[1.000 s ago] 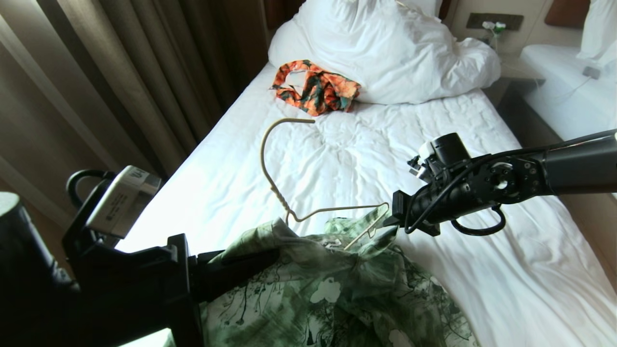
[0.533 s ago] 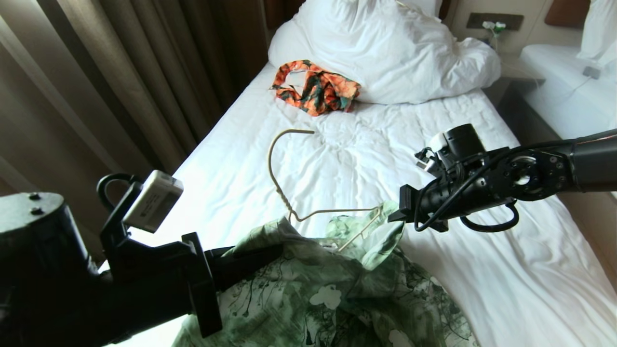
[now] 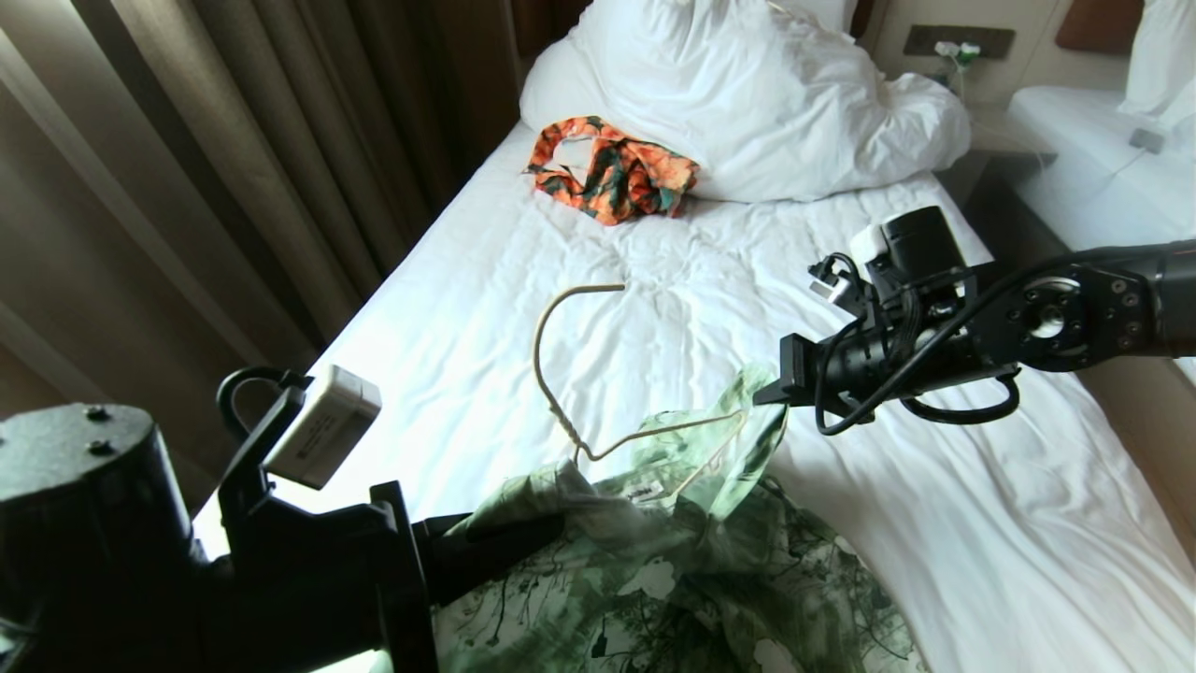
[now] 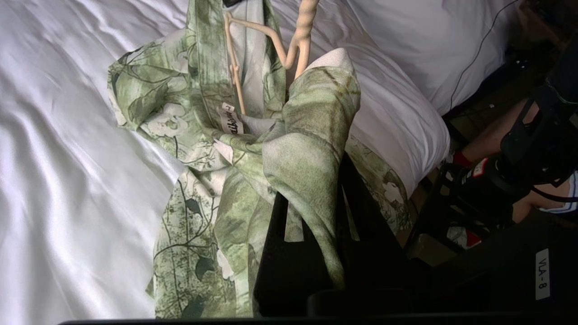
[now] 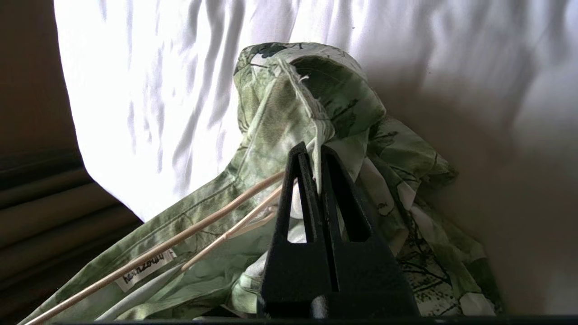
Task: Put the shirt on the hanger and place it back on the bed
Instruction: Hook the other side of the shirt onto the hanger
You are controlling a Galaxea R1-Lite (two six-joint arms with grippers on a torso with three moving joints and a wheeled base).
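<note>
The pale green flowered shirt [image 3: 673, 579] is bunched at the near end of the bed [image 3: 934, 523]. The cream wire hanger [image 3: 561, 374] stands in its collar with the hook up. One shoulder wire shows bare and the other is under fabric. My left gripper [image 3: 523, 528] comes in from the near left, shut on shirt cloth just below the hanger's twisted neck [image 4: 302, 40]. Its tips [image 4: 314, 176] are wrapped in fabric, so whether it also pinches wire is hidden. My right gripper [image 3: 771, 397] is shut on a fold of the shirt [image 5: 307, 90] at the bare wire's end [image 5: 203, 216].
An orange and dark green garment [image 3: 612, 168] lies near the white duvet and pillow [image 3: 747, 93]. Brown curtains [image 3: 234, 168] hang along the bed's left side. A second bed [image 3: 1103, 168] stands across a dark gap on the right. A person's legs [image 4: 492, 135] show beside the bed.
The hanger and shirt collar have come nearer and a little to the right. My right gripper has risen slightly and lifted the collar fold upward. My left arm has reached further in.
</note>
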